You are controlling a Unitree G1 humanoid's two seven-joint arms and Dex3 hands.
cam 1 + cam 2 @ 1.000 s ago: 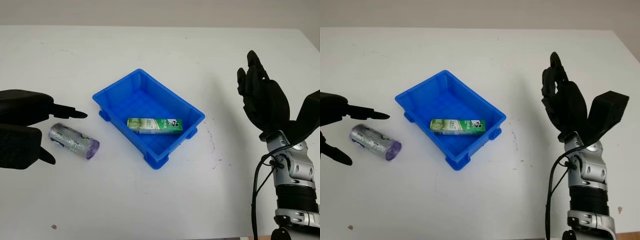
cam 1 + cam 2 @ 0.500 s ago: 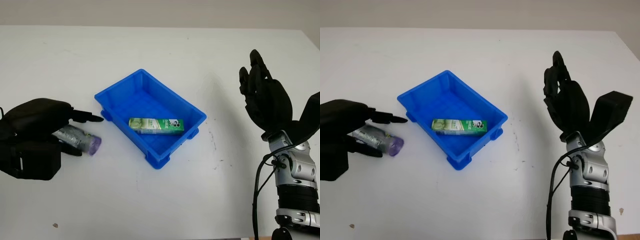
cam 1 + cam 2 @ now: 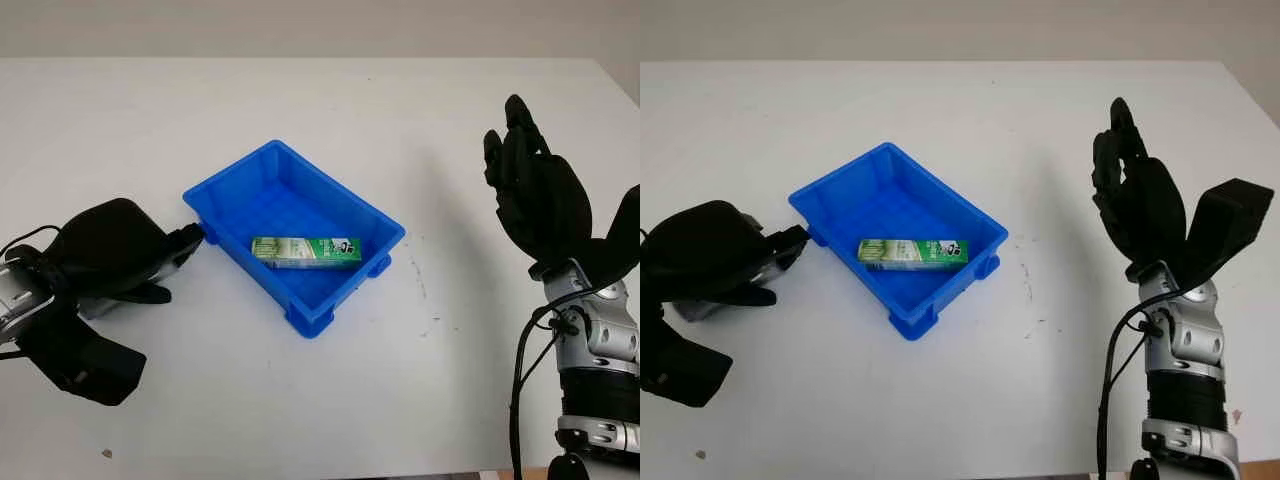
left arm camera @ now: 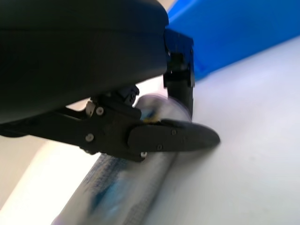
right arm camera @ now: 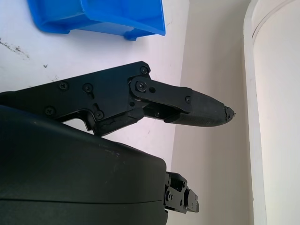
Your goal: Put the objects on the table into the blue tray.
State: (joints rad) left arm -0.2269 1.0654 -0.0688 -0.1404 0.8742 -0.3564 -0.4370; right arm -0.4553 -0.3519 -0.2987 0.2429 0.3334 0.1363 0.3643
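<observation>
A blue tray (image 3: 245,165) sits mid-table with a green box (image 3: 305,250) lying inside it. Just left of the tray, my left hand (image 3: 172,265) is down on the table over a silver cylinder (image 4: 126,187). In the left wrist view its fingers (image 4: 173,136) curl around the cylinder, which lies on the white surface close to the tray's corner. The black hand covers most of the cylinder in the eye views. My right hand (image 3: 530,190) is held up, open, well to the right of the tray.
The white table (image 3: 350,400) stretches wide around the tray, with small dark specks (image 3: 435,320) to the right of it. A brown crumb (image 3: 107,453) lies near the front left edge. The table's right edge (image 3: 615,80) is close behind the right hand.
My left hand has moved right and down over the silver cylinder and its fingers have closed around it. The cylinder now sits closer to the tray. The right hand barely moved.
</observation>
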